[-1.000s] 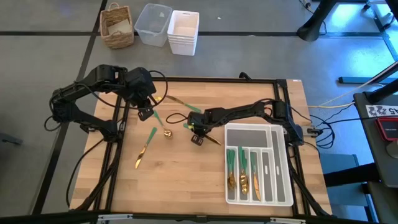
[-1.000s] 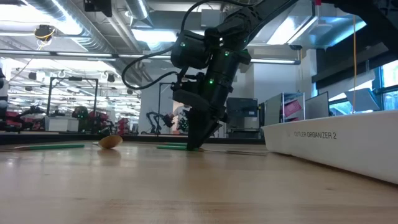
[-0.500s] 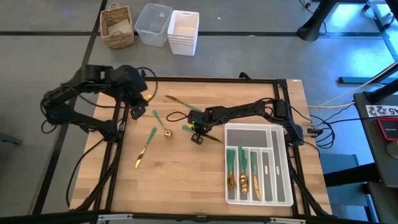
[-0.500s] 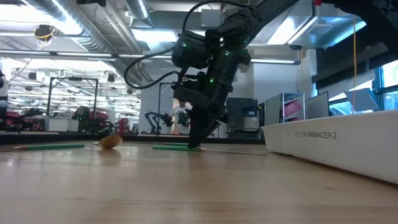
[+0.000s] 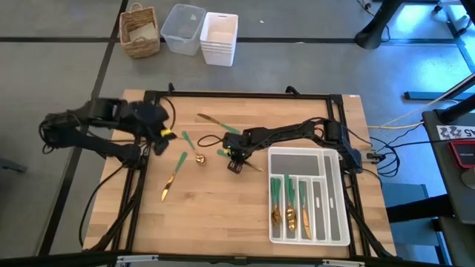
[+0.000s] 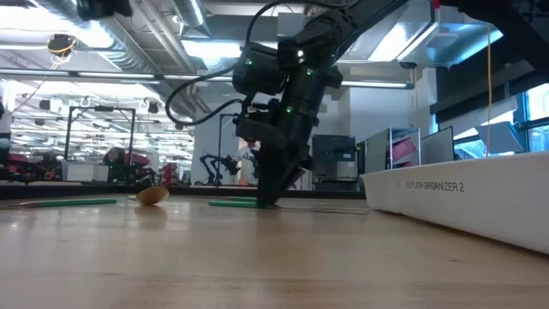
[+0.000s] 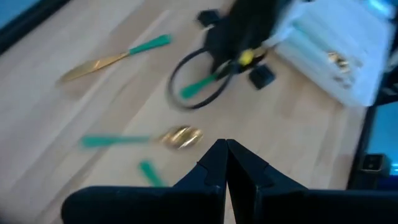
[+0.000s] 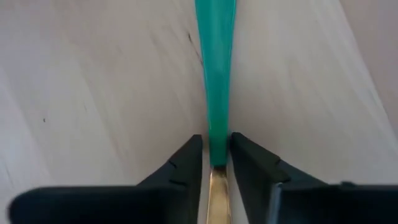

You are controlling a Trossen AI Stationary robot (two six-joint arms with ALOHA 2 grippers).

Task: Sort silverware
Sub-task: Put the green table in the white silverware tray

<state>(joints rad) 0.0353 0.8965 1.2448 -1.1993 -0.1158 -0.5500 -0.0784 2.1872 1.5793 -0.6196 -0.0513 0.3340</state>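
Nearest edge – white tray [image 5: 344, 200] at the right-hand side. Three of its narrow slots already hold silverware [image 5: 289, 204], green handles pointing towards the far side. The wide slot at the far end is bare.

Loose on the wood, left of centre: one gold-bladed piece [image 5: 171, 180] lying at a slant, apart from everything else. A little farther in, a spoon [image 5: 195, 153], bowl towards the middle of the table.

Mid-table – right gripper [image 5: 236, 160] is down at the board, set over a green-handled piece [image 8: 216, 93]. In its wrist view the jaws stand parted, one on each side of the piece where the green meets the gold, with a thin gap each side. Not clamped, so nothing is lifted yet; the piece lies flat on the wood.

Judgement: the step in hand is picking up this piece. To do it well, keep the handle centred between the jaws, press low enough to catch a flat, slim thing, close squarely so it doesn't twist or skid, then lift straight before swinging to the tray.

Farther off, another long piece [image 5: 215, 122] lies towards the far side.

Left gripper [image 5: 165, 136] is at the table's left edge, clenched on nothing, moving.

Beyond the table, on the floor: a wicker basket [image 5: 139, 31] and plastic bins [image 5: 200, 31].
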